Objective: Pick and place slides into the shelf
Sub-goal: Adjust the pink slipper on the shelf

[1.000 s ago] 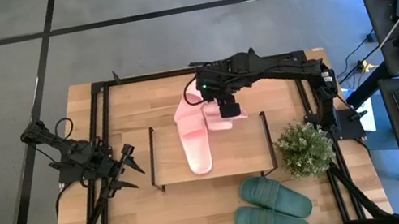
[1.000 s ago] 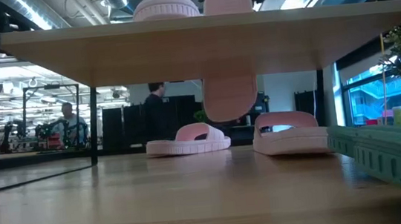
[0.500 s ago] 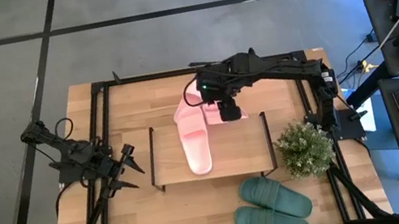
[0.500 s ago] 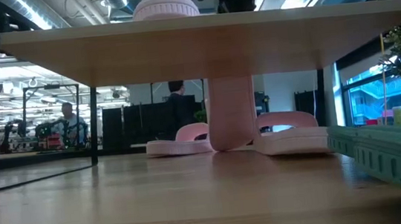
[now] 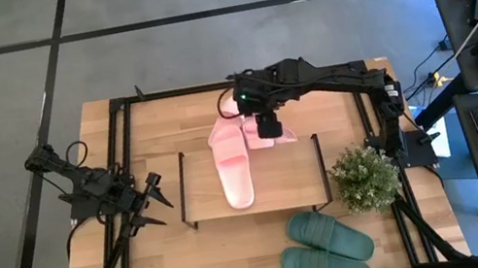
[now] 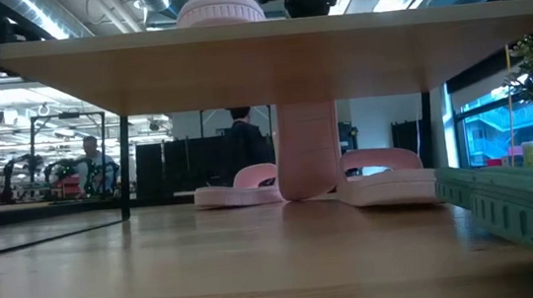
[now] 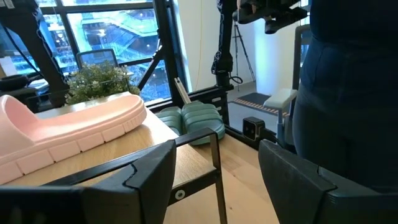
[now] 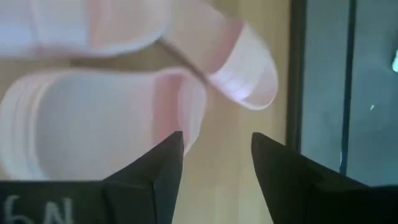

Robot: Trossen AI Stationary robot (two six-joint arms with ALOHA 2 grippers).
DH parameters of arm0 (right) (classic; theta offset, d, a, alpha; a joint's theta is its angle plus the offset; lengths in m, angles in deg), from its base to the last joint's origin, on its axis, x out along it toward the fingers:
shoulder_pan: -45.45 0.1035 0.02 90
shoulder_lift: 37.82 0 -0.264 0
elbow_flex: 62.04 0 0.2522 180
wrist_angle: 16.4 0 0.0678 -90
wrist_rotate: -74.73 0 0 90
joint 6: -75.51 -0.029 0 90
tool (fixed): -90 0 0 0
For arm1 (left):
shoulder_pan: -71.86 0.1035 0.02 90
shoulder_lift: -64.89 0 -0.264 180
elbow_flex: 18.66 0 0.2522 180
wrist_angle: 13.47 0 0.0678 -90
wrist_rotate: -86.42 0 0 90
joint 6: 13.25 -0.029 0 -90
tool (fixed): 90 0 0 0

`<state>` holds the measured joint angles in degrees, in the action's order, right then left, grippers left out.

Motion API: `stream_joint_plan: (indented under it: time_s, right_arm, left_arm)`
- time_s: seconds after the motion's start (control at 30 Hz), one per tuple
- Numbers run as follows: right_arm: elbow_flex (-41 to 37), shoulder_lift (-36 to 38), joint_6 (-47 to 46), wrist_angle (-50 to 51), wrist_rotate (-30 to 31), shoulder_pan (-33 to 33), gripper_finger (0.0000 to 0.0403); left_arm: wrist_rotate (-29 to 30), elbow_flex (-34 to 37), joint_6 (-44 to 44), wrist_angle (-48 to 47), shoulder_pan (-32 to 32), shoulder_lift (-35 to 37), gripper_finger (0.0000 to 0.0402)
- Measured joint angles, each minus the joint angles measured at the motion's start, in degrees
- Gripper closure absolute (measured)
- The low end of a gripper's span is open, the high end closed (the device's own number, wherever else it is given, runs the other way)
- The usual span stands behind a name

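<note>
The shelf (image 5: 296,178) stands mid-table, and one light pink slide (image 5: 233,169) lies on its top board. Behind the shelf's far edge another pink slide (image 6: 307,155) stands on end on the table, its top hidden by the board. Two more pink slides (image 6: 251,185) (image 6: 388,176) lie flat on the table behind it. The dark green pair (image 5: 323,247) lies at the near right. My right gripper (image 5: 270,128) hangs above the shelf's far edge, pointing steeply down, open (image 8: 214,162) with nothing between its fingers. My left gripper (image 5: 156,193) waits open and level at the table's left.
A small potted plant (image 5: 365,176) stands just right of the shelf. Black frame bars (image 5: 129,153) run along the table's edges. Bare wood lies in front of the shelf at the near left. People show in the room beyond the table.
The pink slide under my right gripper hung with its lower end clear of the table. It has dropped and now stands on end on the table behind the shelf. My right gripper stays over the shelf's far edge.
</note>
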<state>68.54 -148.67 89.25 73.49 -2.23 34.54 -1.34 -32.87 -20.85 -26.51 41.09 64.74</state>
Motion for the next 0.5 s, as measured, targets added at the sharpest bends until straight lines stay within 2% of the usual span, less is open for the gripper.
stream_joint_plan:
  time_s: [0.27, 0.37, 0.5]
  right_arm:
    - [6.4, 0.0, -3.2, 8.4, -0.7, 5.1, 0.0217]
    - [9.4, 0.2, -5.8, 8.6, -0.6, 8.1, 0.0226]
    - [8.9, 0.1, -10.1, 7.4, -0.6, 12.9, 0.0239]
  left_arm:
    - [0.0, 0.0, -0.4, 0.0, 0.0, 0.0, 0.0180]
    - [0.0, 0.0, -0.5, 0.0, 0.0, 0.0, 0.0180]
    - [0.0, 0.0, -2.2, 0.0, 0.0, 0.0, 0.0180]
